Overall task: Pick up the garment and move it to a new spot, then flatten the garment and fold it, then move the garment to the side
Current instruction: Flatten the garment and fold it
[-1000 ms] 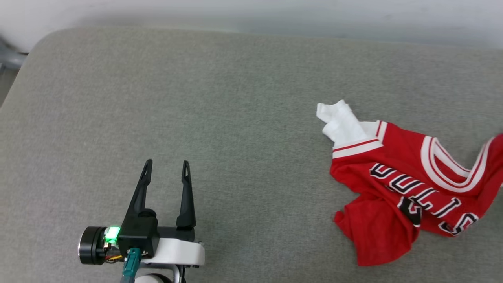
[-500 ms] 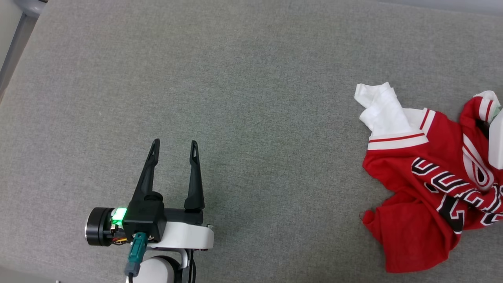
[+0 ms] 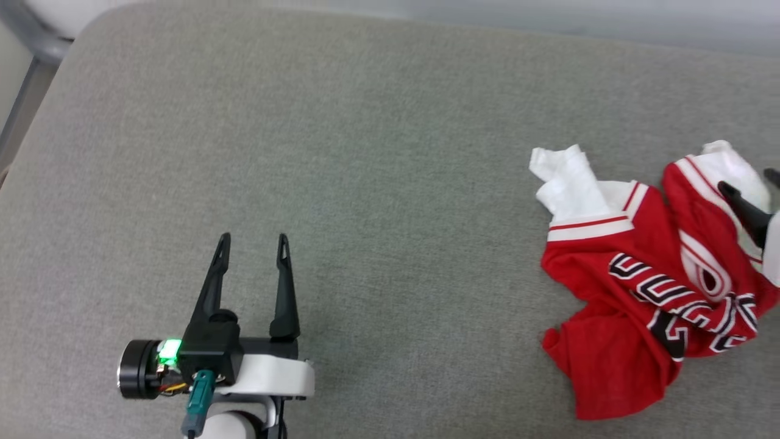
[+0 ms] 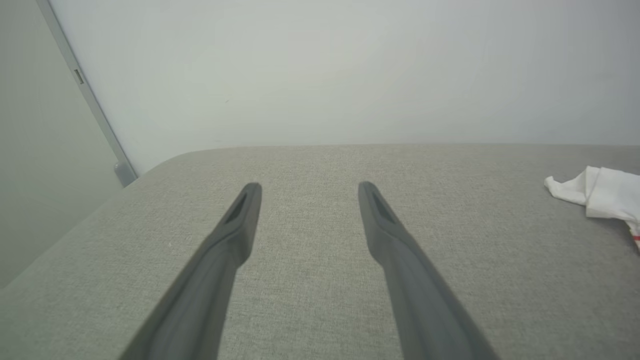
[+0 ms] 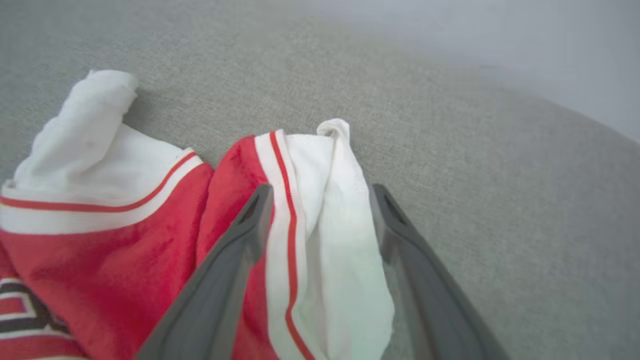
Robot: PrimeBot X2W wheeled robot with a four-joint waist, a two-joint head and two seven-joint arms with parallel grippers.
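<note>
Head view gives part of the grey padded bench [image 3: 390, 122], with the garment [image 3: 585, 280] lying crumpled at its right side, well apart from the left gripper [image 3: 254, 239], whose fingers stand apart over bare bench. Being light, soft and limp, the garment will probably sag and bunch; a striped hem or shoulder seems the best hold. Right wrist view adds what is cut off there: the right gripper [image 5: 320, 190], fingers apart, astride a white sleeve [image 5: 345, 235].
</note>
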